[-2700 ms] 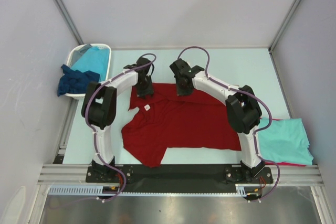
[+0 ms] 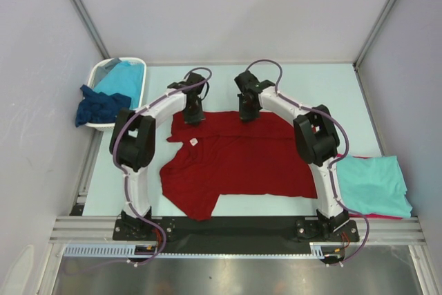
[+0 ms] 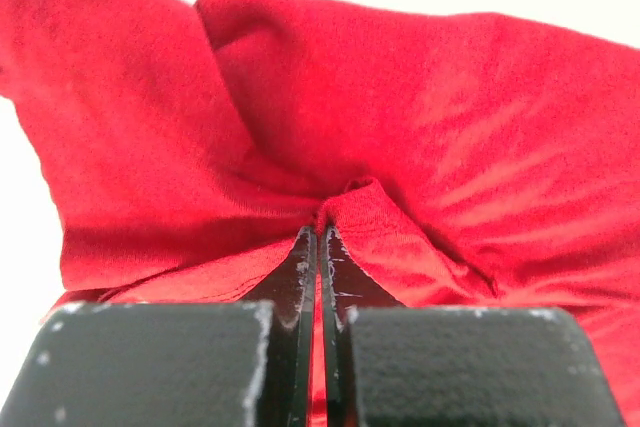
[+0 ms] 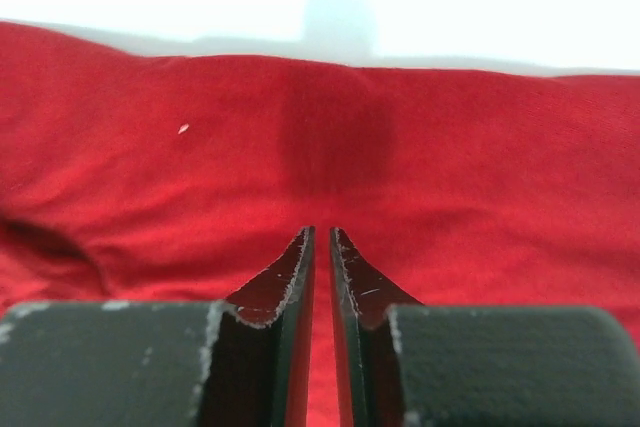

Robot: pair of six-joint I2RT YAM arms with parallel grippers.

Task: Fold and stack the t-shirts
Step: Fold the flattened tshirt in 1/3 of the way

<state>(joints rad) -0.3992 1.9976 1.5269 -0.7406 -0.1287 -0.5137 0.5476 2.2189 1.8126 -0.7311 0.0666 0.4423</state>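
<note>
Pinches a fold of the dark red t-shirt (image 2: pixel 235 160) in the tight-clamped left gripper (image 3: pixel 318 232) — right gripper (image 4: pixel 322 232) barely parted over flat cloth, hold unclear.

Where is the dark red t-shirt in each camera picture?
Top external: dark red t-shirt spread mid-table between the arms.
Left wrist: shirt fills most of the view, bunched at the left end effector.
Right wrist: shirt lies flat across the lower view, beyond the right end effector.
Shared landmark: its far edge.
</note>
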